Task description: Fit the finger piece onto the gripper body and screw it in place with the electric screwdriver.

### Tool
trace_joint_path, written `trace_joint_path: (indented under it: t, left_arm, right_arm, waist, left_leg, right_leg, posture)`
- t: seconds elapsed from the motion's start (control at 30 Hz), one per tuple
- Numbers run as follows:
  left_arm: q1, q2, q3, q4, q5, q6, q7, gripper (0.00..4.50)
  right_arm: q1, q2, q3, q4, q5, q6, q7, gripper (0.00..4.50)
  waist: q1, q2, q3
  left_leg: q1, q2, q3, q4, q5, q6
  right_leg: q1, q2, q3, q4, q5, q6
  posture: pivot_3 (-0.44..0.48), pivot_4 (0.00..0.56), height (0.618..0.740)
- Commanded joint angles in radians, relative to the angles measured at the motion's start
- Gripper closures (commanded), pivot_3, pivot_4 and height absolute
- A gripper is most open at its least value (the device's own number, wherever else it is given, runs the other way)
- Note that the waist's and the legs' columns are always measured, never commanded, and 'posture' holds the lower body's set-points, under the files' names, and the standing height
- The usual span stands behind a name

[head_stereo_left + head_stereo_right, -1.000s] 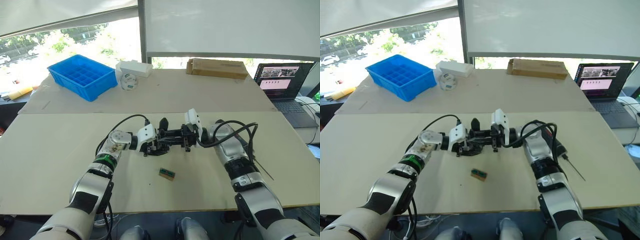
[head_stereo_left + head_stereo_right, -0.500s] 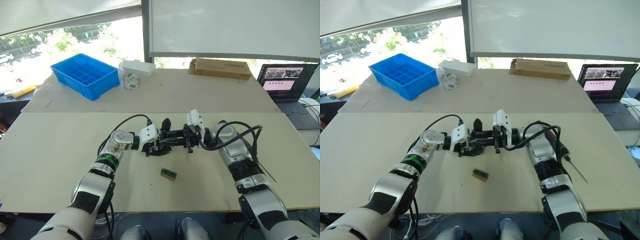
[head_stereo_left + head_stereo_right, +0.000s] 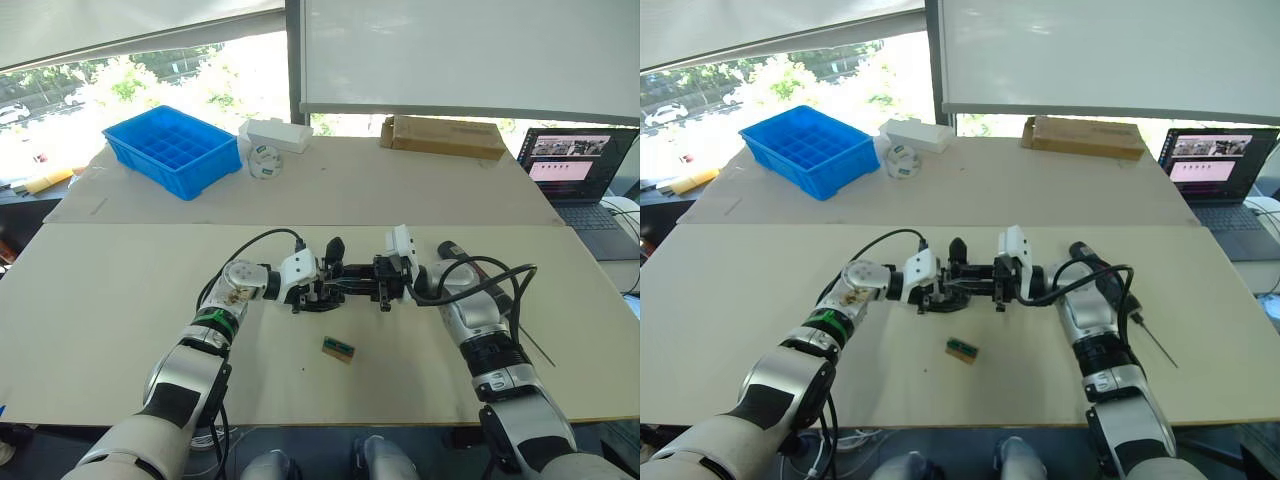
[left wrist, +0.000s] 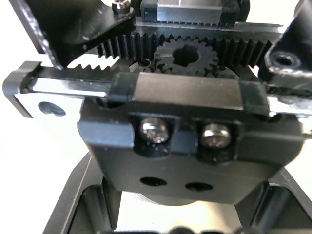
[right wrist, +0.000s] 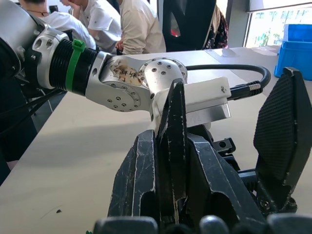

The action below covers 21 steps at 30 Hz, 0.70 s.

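**Holding both parts together at mid-table**

Starting at our far left, we see a blue compartment bin [image 3: 170, 150] at the back of the table [image 3: 100, 300], with a white box [image 3: 273, 135] and a roll of tape [image 3: 263, 160] just beside it.

Nearer to us, the left gripper [image 3: 315, 292] reaches in toward the middle of the table. Its fingers sit on either side of the gripper body [image 4: 187, 146] and close on it low down. The left wrist view shows that body from very near: a toothed gear between two racks, and two silver screw heads side by side below them. From the head views, the body's pointed black finger stands up between our two arms.

A small green block [image 3: 337, 349] lies on the table in front of the two grippers, apart from both.

Facing the left one, the right gripper [image 3: 375, 288] comes in from the other side, and the two nearly meet. Its jaws are narrow, clamped on the finger piece [image 5: 175, 122], which stands edge-on between them and points toward the gripper body. We cannot tell whether the piece touches the body yet.

Further right, the electric screwdriver [image 3: 1152, 340] lies on the table just beyond our right forearm, its thin bit pointing toward the near edge; neither gripper touches it.

At the back sits a cardboard box [image 3: 440, 135], and at the far right an open laptop [image 3: 575, 170].
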Motion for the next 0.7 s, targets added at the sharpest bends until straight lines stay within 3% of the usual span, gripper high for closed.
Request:
trace_joint_path:
  t: [0.03,0.37,0.7]
  left_arm:
    - [-0.021,0.015,0.014,-0.035,-0.013,-0.018,-0.001,2.13]
    - [-0.018,0.007,0.014,-0.039,-0.014,-0.018,0.002,2.13]
    - [-0.022,0.004,0.012,-0.032,-0.016,-0.016,0.007,2.13]
  right_arm:
    - [0.025,-0.013,0.055,0.046,-0.057,0.042,0.015,4.14]
    - [-0.084,-0.034,0.069,-0.081,-0.042,0.146,0.008,4.14]
    - [-0.071,-0.022,0.002,-0.151,0.021,0.186,-0.029,4.14]
  waist:
    - [0.0,0.0,0.0]
    - [-0.001,0.0,0.0]
    - [0.0,0.0,0.001]
  left_leg:
    - [0.0,0.0,0.0,0.0,0.0,0.0]
    - [-0.001,0.0,0.0,-0.001,0.0,0.0]
    - [-0.018,-0.001,0.001,0.008,0.001,0.001]
  right_leg:
    - [0.0,0.0,0.0,0.0,0.0,0.0]
    - [-0.001,0.001,-0.001,-0.001,0.0,0.0]
    - [-0.016,0.006,-0.006,0.005,0.0,0.0]
  posture:
    - [0.0,0.15,0.738]
    - [0.0,0.15,0.738]
    - [0.0,0.15,0.738]
